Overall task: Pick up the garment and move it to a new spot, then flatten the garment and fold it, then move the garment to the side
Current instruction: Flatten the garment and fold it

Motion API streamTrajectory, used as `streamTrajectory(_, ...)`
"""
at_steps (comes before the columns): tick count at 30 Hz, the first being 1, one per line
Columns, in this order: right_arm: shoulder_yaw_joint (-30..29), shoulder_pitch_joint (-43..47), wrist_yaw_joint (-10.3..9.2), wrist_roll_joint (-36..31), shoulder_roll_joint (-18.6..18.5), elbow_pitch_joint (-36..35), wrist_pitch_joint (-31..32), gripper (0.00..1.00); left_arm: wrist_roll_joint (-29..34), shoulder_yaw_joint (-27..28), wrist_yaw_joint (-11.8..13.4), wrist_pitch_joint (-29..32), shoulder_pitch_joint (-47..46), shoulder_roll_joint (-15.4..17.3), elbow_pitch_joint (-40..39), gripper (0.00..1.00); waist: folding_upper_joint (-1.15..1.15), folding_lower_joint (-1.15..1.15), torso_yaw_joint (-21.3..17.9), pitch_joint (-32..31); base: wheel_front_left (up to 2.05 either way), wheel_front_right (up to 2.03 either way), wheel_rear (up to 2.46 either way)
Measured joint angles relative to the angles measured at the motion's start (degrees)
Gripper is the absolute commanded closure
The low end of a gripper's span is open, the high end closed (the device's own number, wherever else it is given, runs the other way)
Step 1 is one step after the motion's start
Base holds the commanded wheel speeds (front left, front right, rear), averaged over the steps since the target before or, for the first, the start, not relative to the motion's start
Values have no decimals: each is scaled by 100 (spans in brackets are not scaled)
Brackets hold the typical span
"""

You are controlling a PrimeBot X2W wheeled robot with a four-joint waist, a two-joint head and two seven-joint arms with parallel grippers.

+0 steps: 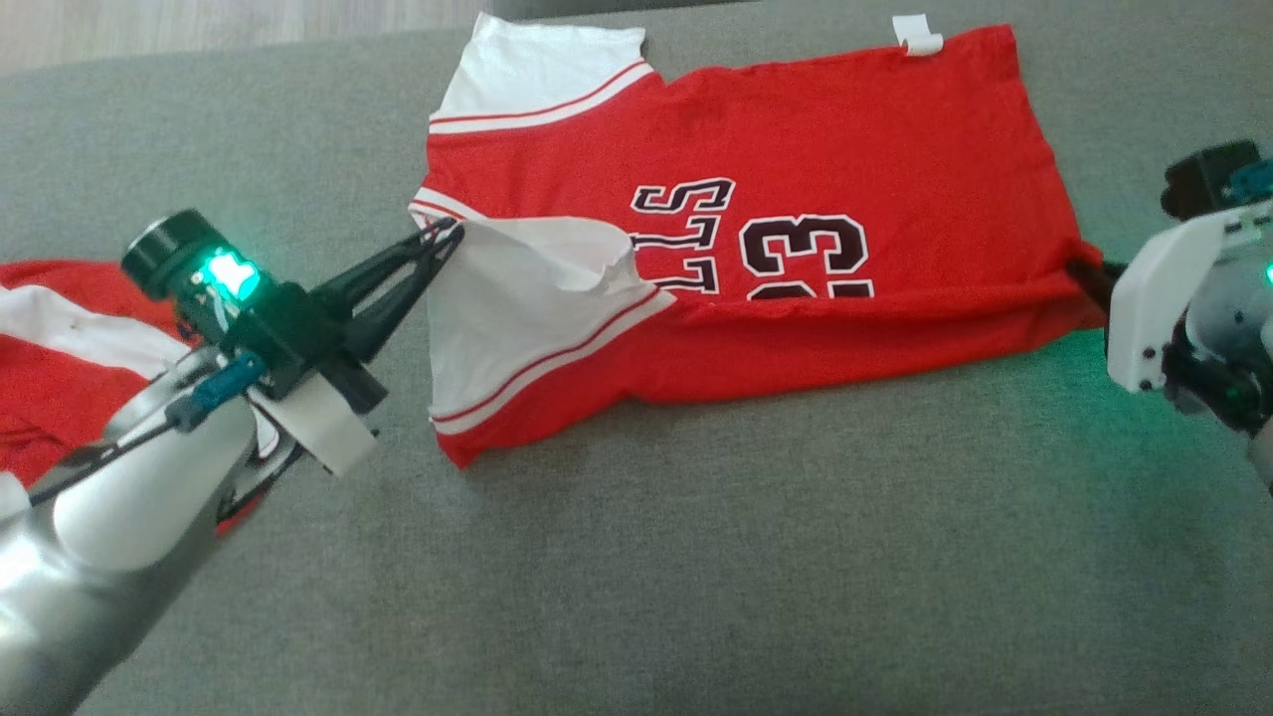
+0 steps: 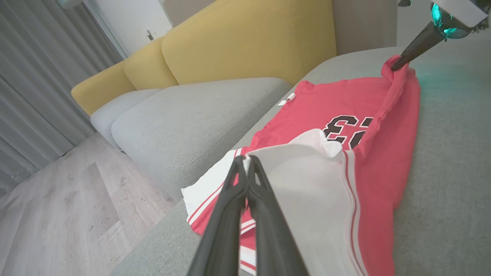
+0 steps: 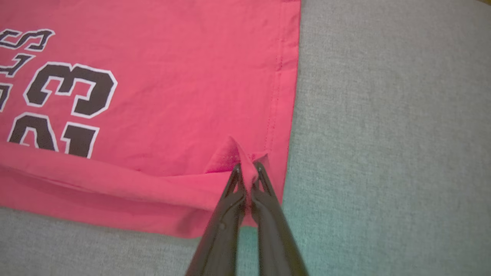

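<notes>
A red jersey (image 1: 855, 129) with white sleeves and black number print lies spread on the grey cushion (image 1: 696, 557), its near edge folded over toward the middle. My left gripper (image 1: 448, 237) is shut on the white sleeve's edge (image 2: 303, 180) at the jersey's left end, lifting it slightly. My right gripper (image 3: 247, 170) is shut on the red hem corner (image 3: 234, 153) at the jersey's right end. In the left wrist view my left gripper (image 2: 245, 161) pinches the white fabric, and the right gripper (image 2: 395, 66) holds the far corner.
Another red and white garment (image 1: 60, 338) lies at the left edge, partly under my left arm. A yellow-backed sofa (image 2: 245, 42) and wooden floor (image 2: 57, 214) lie beyond the cushion's far edge. A white tag (image 1: 920, 35) sticks out of the jersey's far edge.
</notes>
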Motion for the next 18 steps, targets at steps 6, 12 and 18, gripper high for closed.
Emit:
streamTrajectory(6, -11, -310, 0, -34, 101, 265, -189, 0, -238, -135, -1, 0, -347, -110, 458, 96, 0, 0, 15, 170, 0, 0, 0)
streamTrajectory(12, -177, -481, 0, -35, 193, 633, -602, 0, -308, -108, 54, 0, -569, -554, 1125, 0, 0, 0, 106, 234, 0, 0, 0)
streamTrajectory(18, -583, -603, 0, -135, 202, 818, -1745, 0, -257, 929, 501, 0, -572, -940, 831, 0, 0, 0, 178, 143, 0, 0, 0)
